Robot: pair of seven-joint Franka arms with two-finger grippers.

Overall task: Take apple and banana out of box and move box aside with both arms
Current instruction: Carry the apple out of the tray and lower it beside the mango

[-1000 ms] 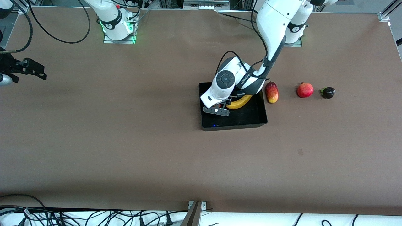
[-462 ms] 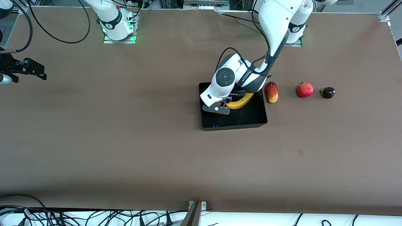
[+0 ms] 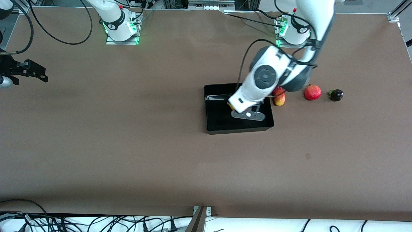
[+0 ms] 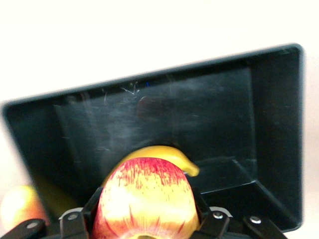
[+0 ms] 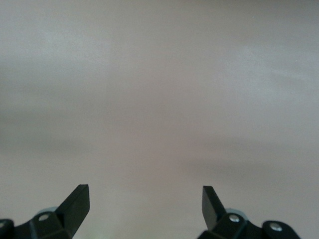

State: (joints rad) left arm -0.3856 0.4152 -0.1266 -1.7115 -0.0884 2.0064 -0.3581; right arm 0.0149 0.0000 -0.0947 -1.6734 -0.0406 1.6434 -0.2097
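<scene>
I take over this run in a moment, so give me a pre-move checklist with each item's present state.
1. Left gripper shut on the apple: ok.
2. Apple lifted over the box: ok.
3. Banana out of the box: not ok.
4. Right gripper open, waiting over bare table: ok.
5. Drop spot clear of the red-yellow oval fruit and pomegranate: cannot tell.

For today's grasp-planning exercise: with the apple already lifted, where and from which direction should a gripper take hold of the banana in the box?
Grip the banana across its narrow middle, coming straight down from above: it lies flat on the floor of the box, whose walls block a sideways approach. The left gripper is shut on the apple, so it must set that down first.
</scene>
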